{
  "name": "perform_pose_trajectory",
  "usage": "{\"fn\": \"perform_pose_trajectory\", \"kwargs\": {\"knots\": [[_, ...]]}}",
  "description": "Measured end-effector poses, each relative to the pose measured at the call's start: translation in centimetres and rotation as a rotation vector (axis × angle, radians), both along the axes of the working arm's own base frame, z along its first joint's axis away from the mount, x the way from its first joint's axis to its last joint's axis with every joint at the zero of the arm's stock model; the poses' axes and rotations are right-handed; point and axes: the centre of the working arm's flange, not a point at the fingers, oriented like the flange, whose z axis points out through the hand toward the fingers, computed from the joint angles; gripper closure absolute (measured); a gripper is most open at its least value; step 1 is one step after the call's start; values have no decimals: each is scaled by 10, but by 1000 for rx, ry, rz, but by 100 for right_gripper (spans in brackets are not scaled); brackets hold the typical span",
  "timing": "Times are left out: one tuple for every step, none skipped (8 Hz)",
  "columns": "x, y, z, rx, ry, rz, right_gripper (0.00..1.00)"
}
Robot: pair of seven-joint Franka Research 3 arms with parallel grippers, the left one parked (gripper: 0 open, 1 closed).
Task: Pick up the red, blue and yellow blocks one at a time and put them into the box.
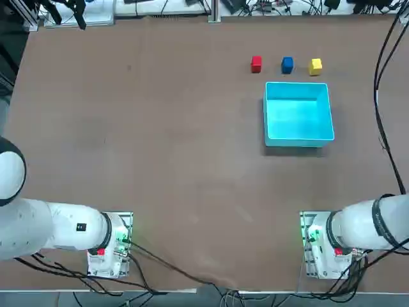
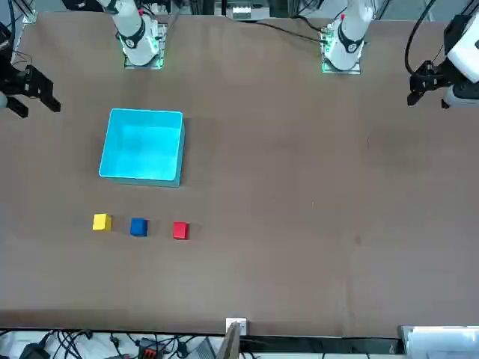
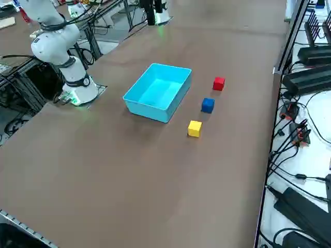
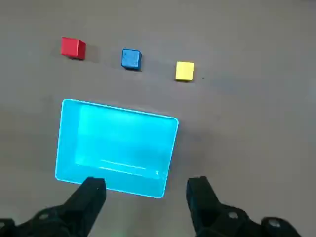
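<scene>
Claw (image 4: 145, 190) of the right arm hangs high over the tabletop with its two dark fingers (image 4: 91, 195) spread wide and nothing between them; in the wrist view the near wall of the box shows through the gap. Largest of all is the brown tabletop (image 1: 160, 160), which carries everything else. On it sits the box (image 1: 298, 137), a shallow cyan open-topped tray with nothing inside, lying in the right arm's half of the tabletop, well out from that arm's base (image 1: 323, 252). Beyond the box's far wall, on the side away from the robot, the three small cubes lie in a straight row running side to side, each one apart from its neighbours and from the box. The red block (image 1: 256, 63) is the one toward the robot's left, just past the box's left corner; the blue block (image 1: 287, 64) is in the middle; the yellow block (image 1: 315, 66) is at the robot's right end of the row. All three rest flat on the tabletop, untouched by the claw.
</scene>
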Motion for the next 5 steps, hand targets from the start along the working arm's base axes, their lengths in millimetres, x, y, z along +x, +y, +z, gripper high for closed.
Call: {"fn": "perform_pose_trajectory", "kwargs": {"knots": [[0, 0, 0, 0, 0, 0, 0], [0, 0, 0, 0, 0, 1, 0], [1, 3, -1, 2, 1, -6, 0], [4, 13, -6, 17, 6, -7, 0], [13, 38, -18, 34, 11, -2, 0]]}}
